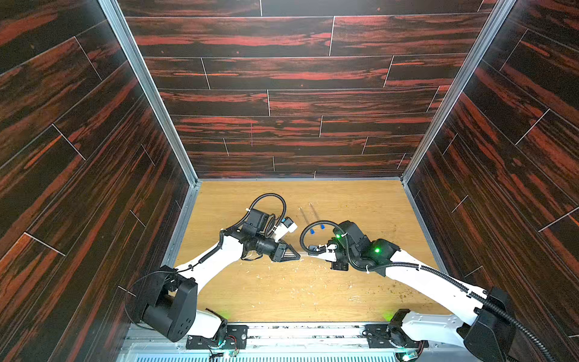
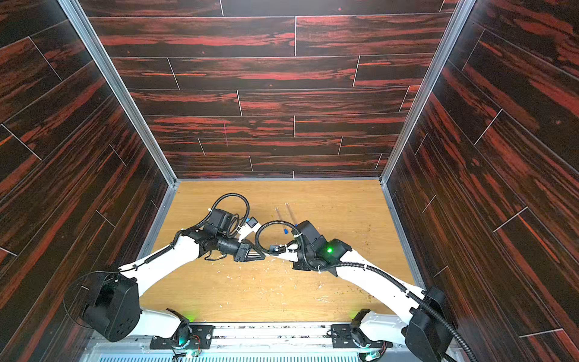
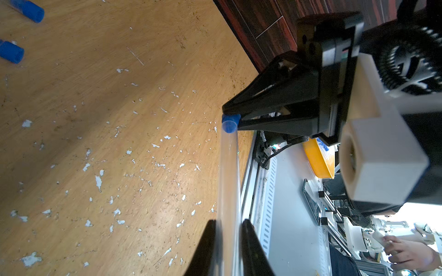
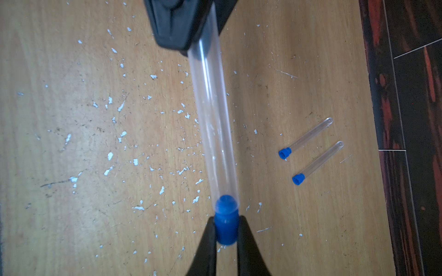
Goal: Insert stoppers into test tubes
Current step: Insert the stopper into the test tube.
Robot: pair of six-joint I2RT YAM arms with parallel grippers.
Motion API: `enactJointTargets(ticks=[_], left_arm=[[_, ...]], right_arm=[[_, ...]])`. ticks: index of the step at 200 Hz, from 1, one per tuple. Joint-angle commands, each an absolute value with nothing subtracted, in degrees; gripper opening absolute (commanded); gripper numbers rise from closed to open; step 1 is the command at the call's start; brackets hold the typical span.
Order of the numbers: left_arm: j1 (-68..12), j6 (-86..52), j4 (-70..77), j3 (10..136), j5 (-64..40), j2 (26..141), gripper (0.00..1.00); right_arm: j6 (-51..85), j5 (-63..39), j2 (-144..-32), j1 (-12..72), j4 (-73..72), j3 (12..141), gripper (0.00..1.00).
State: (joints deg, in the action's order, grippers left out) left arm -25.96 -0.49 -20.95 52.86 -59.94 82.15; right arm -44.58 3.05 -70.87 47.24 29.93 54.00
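My left gripper is shut on a clear test tube, held level well above the table. My right gripper is shut on a blue stopper, and the stopper's front end sits inside the tube's mouth. In both top views the two grippers meet tip to tip at mid-table, left gripper against right gripper. Two more test tubes lie side by side on the table behind the grippers, each with a blue stopper in its end.
Pale debris specks are scattered over the wooden table under and in front of the grippers. Dark wood-patterned walls close in three sides. A metal rail runs along the front edge.
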Motion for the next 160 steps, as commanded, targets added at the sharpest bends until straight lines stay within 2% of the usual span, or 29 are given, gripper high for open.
enactJointTargets(ticks=[1,60,160], left_arm=[[-27.2,0.6,-18.2,53.6,-64.0,81.8,0.02],[-27.7,1.9,-19.3,54.2,-65.4,82.0,0.02],[-28.0,1.7,-19.2,54.4,-65.9,81.4,0.02]], right_arm=[[-44.7,-2.3,-70.4,48.0,25.9,57.0,0.10],[-51.7,-2.9,-70.1,48.6,26.6,57.2,0.11],[-46.4,-5.6,-71.8,49.0,23.5,60.1,0.12]])
